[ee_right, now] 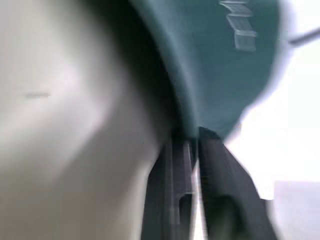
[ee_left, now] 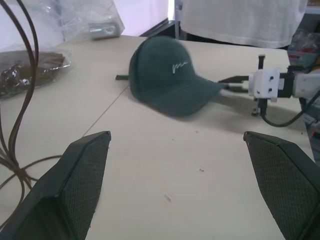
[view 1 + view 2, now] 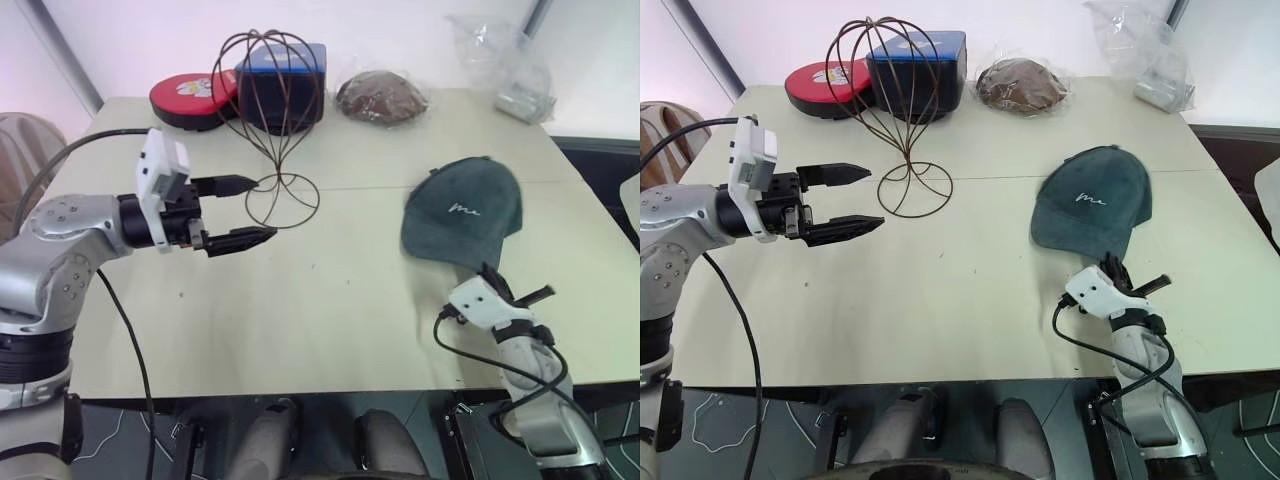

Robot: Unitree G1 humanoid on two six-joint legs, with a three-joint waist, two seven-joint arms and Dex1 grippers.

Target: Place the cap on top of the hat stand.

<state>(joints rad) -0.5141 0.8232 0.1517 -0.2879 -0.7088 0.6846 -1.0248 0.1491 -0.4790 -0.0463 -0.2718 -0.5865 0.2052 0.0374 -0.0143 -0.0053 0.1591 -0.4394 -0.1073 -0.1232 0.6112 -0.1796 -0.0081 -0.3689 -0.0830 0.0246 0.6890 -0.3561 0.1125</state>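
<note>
The dark teal cap (image 3: pixel 465 210) lies on the right side of the cream table (image 3: pixel 330 300), its brim toward the front edge. My right gripper (image 3: pixel 487 268) reaches in level from the front and is shut on the brim's edge; in the right wrist view the two fingers (image 1: pixel 175 165) pinch the teal fabric (image 1: pixel 220 60). The brown wire hat stand (image 3: pixel 270 110) stands upright at the back left, bare. My left gripper (image 3: pixel 262 208) hovers open beside the stand's ring base, pointing toward the cap (image 2: pixel 165 75), nothing between its fingers.
Behind the stand sit a red round case (image 3: pixel 190 97) and a blue-lidded dark box (image 3: pixel 290 75). A brown dome-shaped lump (image 3: pixel 380 97) and a clear plastic bag (image 3: pixel 510 65) lie along the back edge. A person in white (image 2: pixel 240 20) stands beyond the table's right side.
</note>
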